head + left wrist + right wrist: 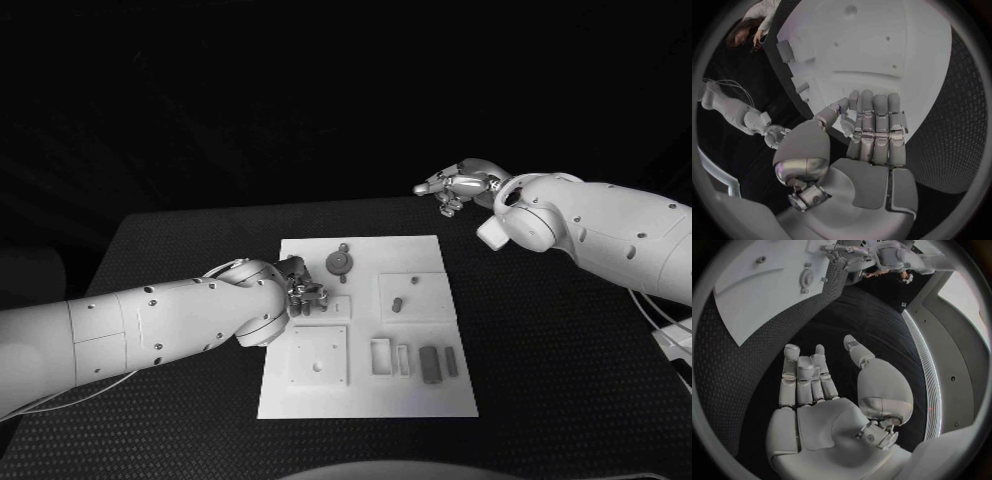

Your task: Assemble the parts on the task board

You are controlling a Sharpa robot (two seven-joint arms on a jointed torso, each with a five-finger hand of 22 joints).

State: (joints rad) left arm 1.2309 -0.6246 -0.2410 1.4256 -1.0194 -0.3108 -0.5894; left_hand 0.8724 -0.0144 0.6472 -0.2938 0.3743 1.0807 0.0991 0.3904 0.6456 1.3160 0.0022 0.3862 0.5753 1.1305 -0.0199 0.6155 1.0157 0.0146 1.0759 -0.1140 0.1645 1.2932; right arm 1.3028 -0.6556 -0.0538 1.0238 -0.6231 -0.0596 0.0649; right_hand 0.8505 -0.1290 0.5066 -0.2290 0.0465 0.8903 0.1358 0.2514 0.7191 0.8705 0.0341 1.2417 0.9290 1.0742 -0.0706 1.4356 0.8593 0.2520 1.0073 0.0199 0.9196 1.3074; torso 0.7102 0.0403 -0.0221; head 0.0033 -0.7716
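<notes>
No text, label, brand, number or sign can be read anywhere. The task board (368,330) is a plain white plate with no printing that can be made out, the parts (433,364) on it bear no legible marks, and the white arms carry only small dark dots, not characters.

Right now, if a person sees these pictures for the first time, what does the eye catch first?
The white task board in the middle of the black table, with small grey parts on it. The left hand is over the board's left edge, while the right hand hangs open beyond the far right corner.
</notes>
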